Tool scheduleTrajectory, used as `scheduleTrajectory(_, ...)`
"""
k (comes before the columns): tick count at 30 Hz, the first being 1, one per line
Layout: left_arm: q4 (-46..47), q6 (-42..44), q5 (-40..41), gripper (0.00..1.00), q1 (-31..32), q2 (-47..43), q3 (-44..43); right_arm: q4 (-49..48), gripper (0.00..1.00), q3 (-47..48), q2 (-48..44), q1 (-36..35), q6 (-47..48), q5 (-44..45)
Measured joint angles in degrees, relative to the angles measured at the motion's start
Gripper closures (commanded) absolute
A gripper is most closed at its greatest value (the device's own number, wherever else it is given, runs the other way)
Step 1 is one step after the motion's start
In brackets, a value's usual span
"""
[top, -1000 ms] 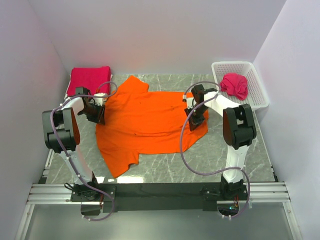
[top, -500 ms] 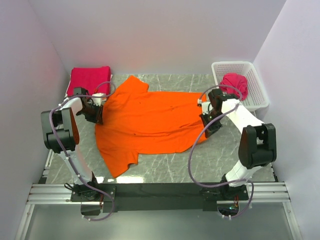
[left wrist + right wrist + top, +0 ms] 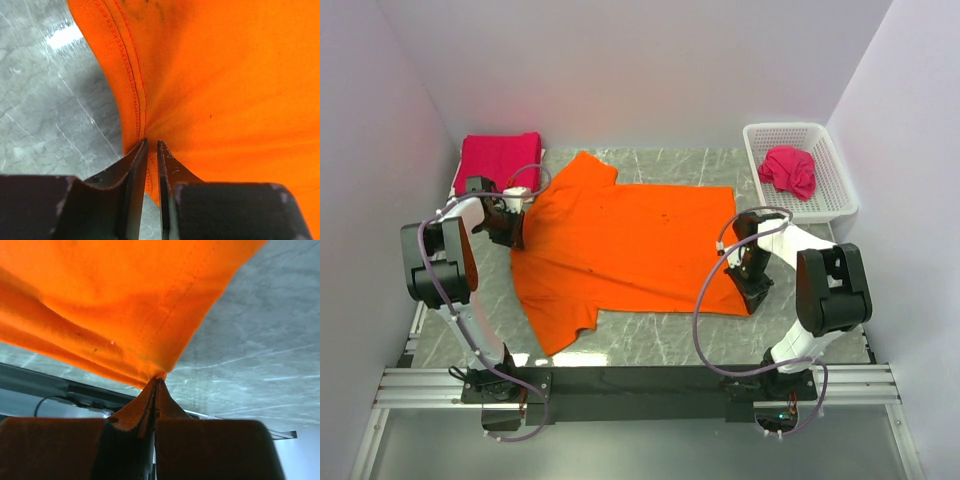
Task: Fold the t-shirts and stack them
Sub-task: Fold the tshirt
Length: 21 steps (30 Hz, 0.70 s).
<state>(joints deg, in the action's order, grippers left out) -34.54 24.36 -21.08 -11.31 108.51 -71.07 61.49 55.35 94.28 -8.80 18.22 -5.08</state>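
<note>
The bright orange t-shirt [image 3: 620, 240] lies spread across the marble table. My left gripper [image 3: 512, 226] is slightly open at its left edge, with the stitched hem [image 3: 135, 95] between the fingers. My right gripper [image 3: 752, 285] is shut on the shirt's near right corner [image 3: 155, 371] and holds it stretched just above the table. A folded crimson-pink t-shirt [image 3: 500, 158] lies at the back left. Another crimson-pink t-shirt [image 3: 790, 170] lies crumpled in the basket.
A white lattice basket [image 3: 832, 190] stands at the back right. White walls close in both sides and the back. A metal rail [image 3: 640, 385] carrying the arm bases runs along the near edge.
My right gripper has pulled the shirt's right corner outward to the right and toward the near edge, unfolding and flattening that side. My left gripper has barely moved.
</note>
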Motion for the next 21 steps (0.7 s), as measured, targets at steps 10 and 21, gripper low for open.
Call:
scheduleTrajectory(10, -4.3, 3.6, -0.2, 0.60, -0.8, -5.7, 5.8, -0.8, 0.55, -0.2, 2.6, 0.0, 2.8, 0.9)
scheduleTrajectory(21, -17.4, 17.3, -3.8, 0.63, -1.9, -18.7, 7.0, 4.1, 0.65, 10.0, -5.5, -0.6, 4.8, -1.4)
